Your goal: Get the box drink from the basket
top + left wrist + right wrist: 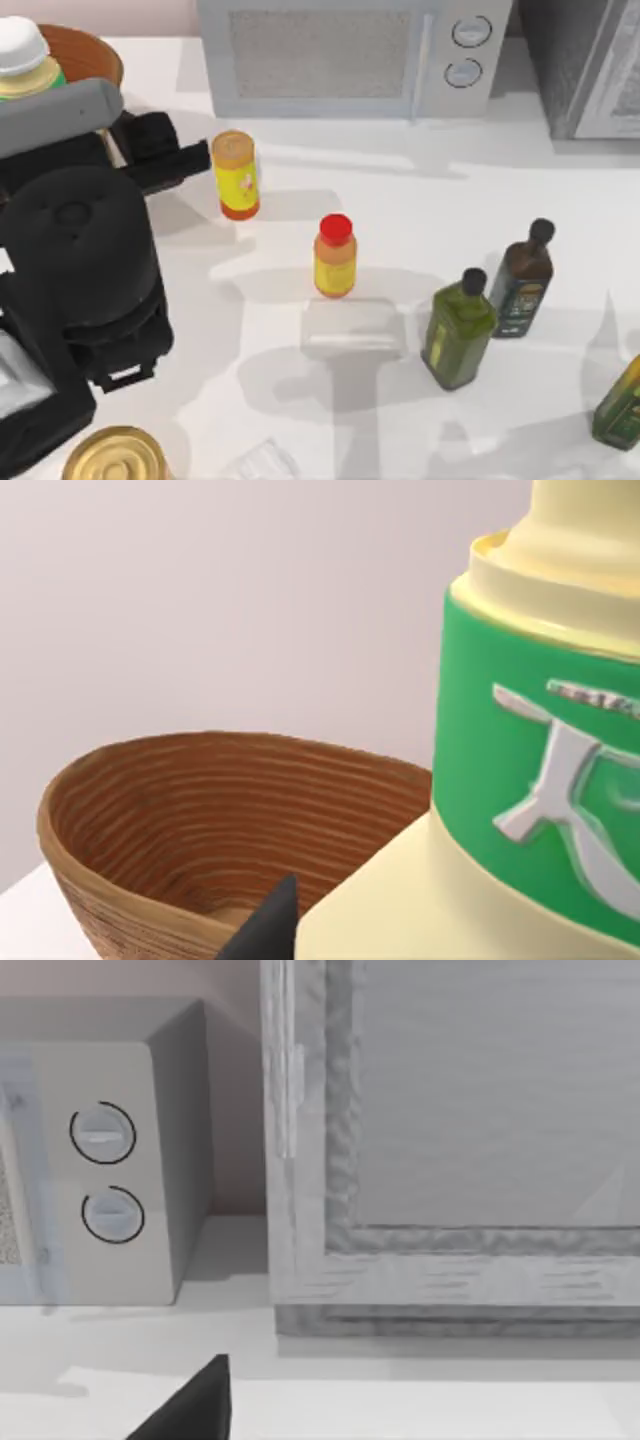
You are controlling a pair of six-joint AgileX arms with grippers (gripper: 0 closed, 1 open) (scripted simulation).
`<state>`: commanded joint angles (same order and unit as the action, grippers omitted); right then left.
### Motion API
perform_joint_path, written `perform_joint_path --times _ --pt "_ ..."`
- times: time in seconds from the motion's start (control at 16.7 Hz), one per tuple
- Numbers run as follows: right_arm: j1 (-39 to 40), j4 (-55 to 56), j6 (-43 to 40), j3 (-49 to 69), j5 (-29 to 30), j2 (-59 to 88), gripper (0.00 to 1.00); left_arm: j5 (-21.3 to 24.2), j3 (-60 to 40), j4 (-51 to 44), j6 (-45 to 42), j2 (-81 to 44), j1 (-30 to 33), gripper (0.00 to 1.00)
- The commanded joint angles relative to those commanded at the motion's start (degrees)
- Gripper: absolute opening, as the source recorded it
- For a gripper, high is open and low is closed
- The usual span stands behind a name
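- The box drink (24,62) sits at the top view's far left corner, its white cap (20,42) uppermost, just over the near edge of the basket (88,52); in the left wrist view the cream body with its green band (520,760) looms very close to the camera, with the basket's ribbed bowl (200,810) behind and below it.
- The left arm (80,250) takes up the left side of the table, its grey wrist block right under the carton. A dark fingertip (265,925) shows beside the carton's base in the left wrist view; whether the fingers pinch the carton cannot be told.
- Nearest the camera in the top view: one gold-lidded jar (118,458) at the near left edge, and one clear object (262,462) beside it.
- One clear box (352,328) lies mid-table.
- Two yellow bottles: one red-capped (334,256) just behind the clear box, one tan-capped (236,175) farther back, near the arm.
- Three dark bottles to the right: a green one (458,328), a brown one (523,278) just behind it, another green one (622,402) at the right edge.
- The table (400,200) is white, with soft shadows.
- At the back stand one microwave (350,55) with two dials and a grey cabinet (590,65); the wall is pale.
- The right wrist view faces the microwave's dials (105,1170) and the cabinet (450,1140), with a dark fingertip (195,1405) at its edge; its fingers' state cannot be told.
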<state>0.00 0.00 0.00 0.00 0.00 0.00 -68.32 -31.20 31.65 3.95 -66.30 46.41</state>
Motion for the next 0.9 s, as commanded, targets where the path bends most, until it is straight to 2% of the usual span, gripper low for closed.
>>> perform_joint_path --times 0.24,0.48,0.66,0.9 --pt "0.0 0.0 0.0 0.0 0.0 0.0 1.0 -18.6 -8.6 8.7 0.8 -17.8 12.3 0.0" --pt "0.0 0.0 0.0 0.0 0.0 0.0 1.0 -32.2 -14.6 14.8 1.4 -30.8 21.1 0.0" --pt "0.0 0.0 0.0 0.0 0.0 0.0 1.0 -37.5 -16.8 17.0 1.7 -35.9 24.5 0.0" --pt "0.0 0.0 0.0 0.0 0.0 0.0 1.0 -38.1 -17.0 17.2 1.7 -36.5 24.9 0.0"
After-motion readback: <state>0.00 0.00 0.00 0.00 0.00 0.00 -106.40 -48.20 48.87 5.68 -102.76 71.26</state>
